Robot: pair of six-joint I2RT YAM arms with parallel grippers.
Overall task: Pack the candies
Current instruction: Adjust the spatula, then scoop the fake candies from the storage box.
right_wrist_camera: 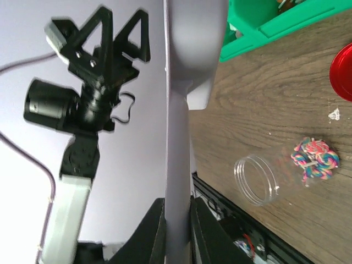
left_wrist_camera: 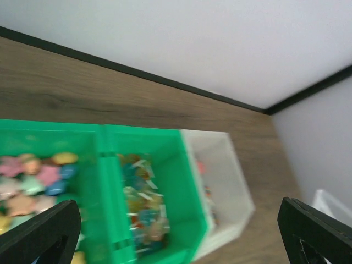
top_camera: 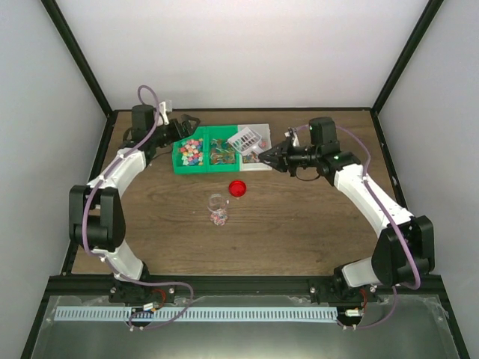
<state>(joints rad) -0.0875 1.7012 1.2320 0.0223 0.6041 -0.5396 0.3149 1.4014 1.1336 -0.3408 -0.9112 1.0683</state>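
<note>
We hold the left gripper [left_wrist_camera: 176, 220] wide apart, candies [left_wrist_camera: 33, 184] well below it; the right gripper [right_wrist_camera: 179, 223] clamps the scoop [right_wrist_camera: 195, 44].

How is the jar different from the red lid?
The jar is see-through; the lid is solid red. The jar holds colourful candies; the lid holds nothing. The jar is taller, the lid flat. Both are round and sit on the table, apart.
</note>
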